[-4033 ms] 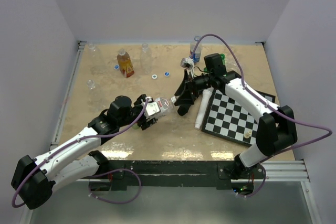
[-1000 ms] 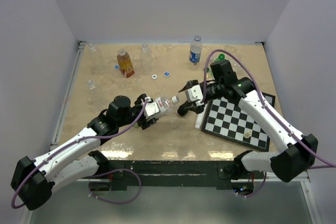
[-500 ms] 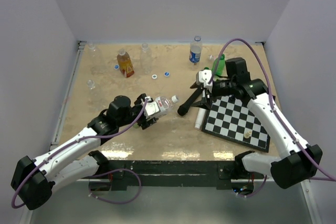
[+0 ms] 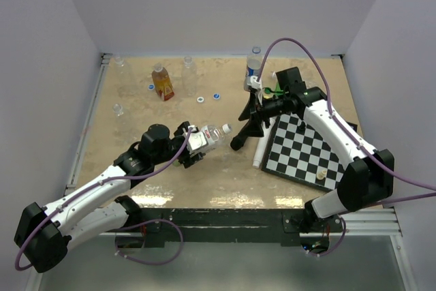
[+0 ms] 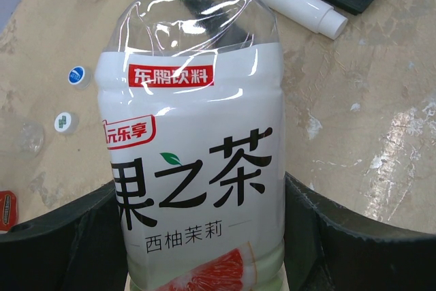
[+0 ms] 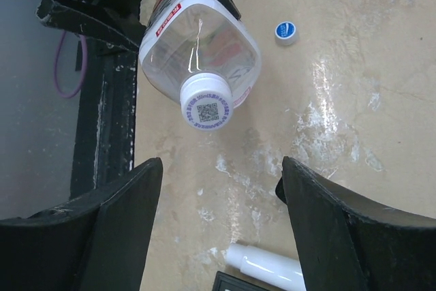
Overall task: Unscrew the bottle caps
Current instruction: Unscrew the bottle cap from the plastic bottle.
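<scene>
clr bottle (image 5: 196, 134), wht label (image 5: 204, 250), wht QR cap (image 6: 206, 108)

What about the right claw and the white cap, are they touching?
Apart. Right wrist view shows bare table between the right claw and white cap.

Mottled beige table (image 4: 204, 168), plain pale walls (image 4: 204, 5).

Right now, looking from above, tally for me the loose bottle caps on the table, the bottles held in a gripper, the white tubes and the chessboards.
Loose small round plastic bottle caps, blue or white: 3
Clear plastic bottle with a white label, held in the left gripper: 1
White plastic tube: 1
Black-and-white chessboard: 1
Total: 6
</scene>
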Action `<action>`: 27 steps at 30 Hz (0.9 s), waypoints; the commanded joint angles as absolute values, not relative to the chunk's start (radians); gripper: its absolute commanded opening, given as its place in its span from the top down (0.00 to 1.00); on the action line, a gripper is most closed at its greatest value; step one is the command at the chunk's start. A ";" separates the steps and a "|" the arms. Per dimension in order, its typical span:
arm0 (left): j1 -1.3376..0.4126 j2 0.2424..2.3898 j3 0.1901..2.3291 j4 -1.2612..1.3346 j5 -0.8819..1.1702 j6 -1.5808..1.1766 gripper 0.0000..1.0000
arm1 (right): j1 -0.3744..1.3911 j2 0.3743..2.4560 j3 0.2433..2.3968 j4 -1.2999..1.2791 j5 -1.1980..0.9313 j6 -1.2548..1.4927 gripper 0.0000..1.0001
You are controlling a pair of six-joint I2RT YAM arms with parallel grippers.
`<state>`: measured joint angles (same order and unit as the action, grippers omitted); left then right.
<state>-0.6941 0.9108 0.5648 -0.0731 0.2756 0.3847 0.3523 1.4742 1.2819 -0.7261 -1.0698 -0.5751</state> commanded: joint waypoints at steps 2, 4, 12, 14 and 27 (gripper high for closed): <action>-0.692 0.907 0.580 -0.038 0.272 0.374 1.00 | 0.350 1.468 1.319 -0.710 -1.115 -0.499 0.26; -0.690 0.907 0.581 -0.038 0.272 0.374 1.00 | 0.350 1.476 1.313 -0.709 -1.129 -0.492 0.26; -0.692 0.908 0.580 -0.038 0.268 0.374 1.00 | 0.353 1.480 1.305 -0.701 -1.141 -0.483 0.26; -0.690 0.910 0.580 -0.038 0.267 0.374 1.00 | 0.353 1.482 1.305 -0.698 -1.143 -0.477 0.27; -0.690 0.907 0.580 -0.038 0.265 0.374 1.00 | 0.365 1.509 1.310 -0.715 -1.190 -0.456 0.27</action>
<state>-0.6941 0.9108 0.5648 -0.0731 0.2722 0.3847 0.3538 1.5040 1.2831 -0.7181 -1.1477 -0.4843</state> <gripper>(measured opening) 0.757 0.728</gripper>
